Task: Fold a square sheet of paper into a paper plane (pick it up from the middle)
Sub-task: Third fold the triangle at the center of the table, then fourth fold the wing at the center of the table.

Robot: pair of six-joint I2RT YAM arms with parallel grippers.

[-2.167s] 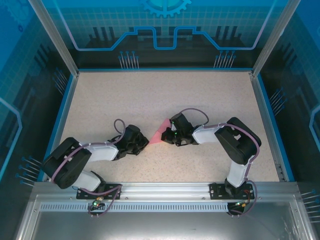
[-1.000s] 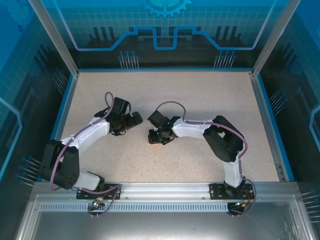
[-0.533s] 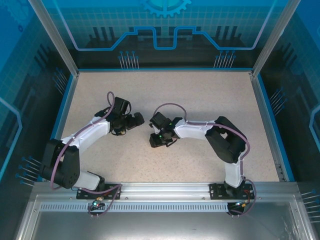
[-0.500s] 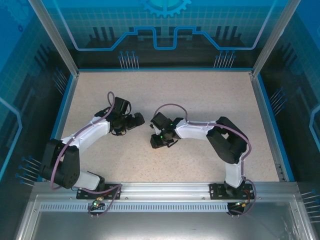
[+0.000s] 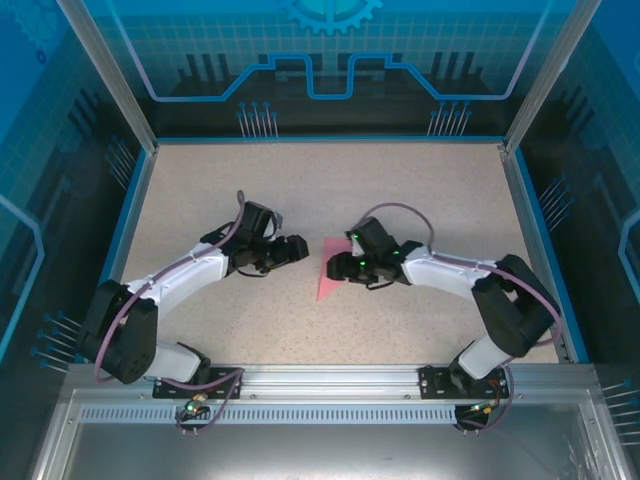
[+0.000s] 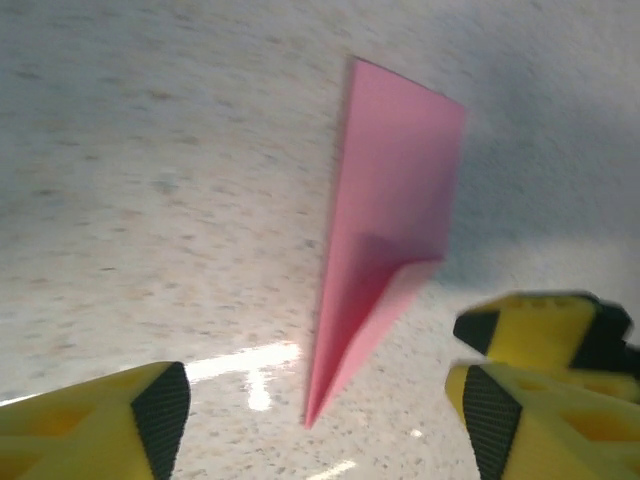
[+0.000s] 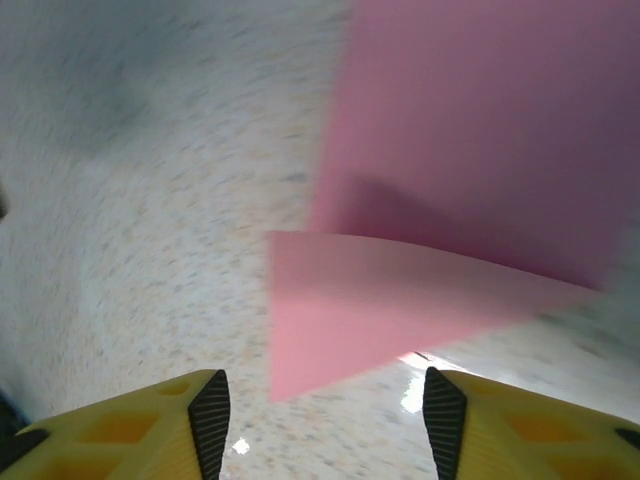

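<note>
The square sheet of paper now lies as a pink paper plane (image 5: 328, 272) on the speckled table between the two arms, folded narrow and pointed. In the left wrist view the plane (image 6: 385, 230) points its tip toward my left gripper (image 6: 322, 405), which is open just short of that tip. My left gripper (image 5: 298, 247) sits a little left of the paper. My right gripper (image 5: 334, 266) is at the paper's right edge, open. In the right wrist view one flap of the plane (image 7: 400, 300) stands lifted ahead of my right gripper (image 7: 325, 400), with nothing between its fingers.
The speckled table (image 5: 330, 180) is bordered by a blue rim (image 5: 130, 220) and glass walls on three sides. An aluminium rail (image 5: 330, 378) with the arm bases runs along the near edge.
My right arm has drawn back to the right and opened its jaws, uncovering the pink paper. My left gripper has shifted right toward the paper with its jaws somewhat narrower.
</note>
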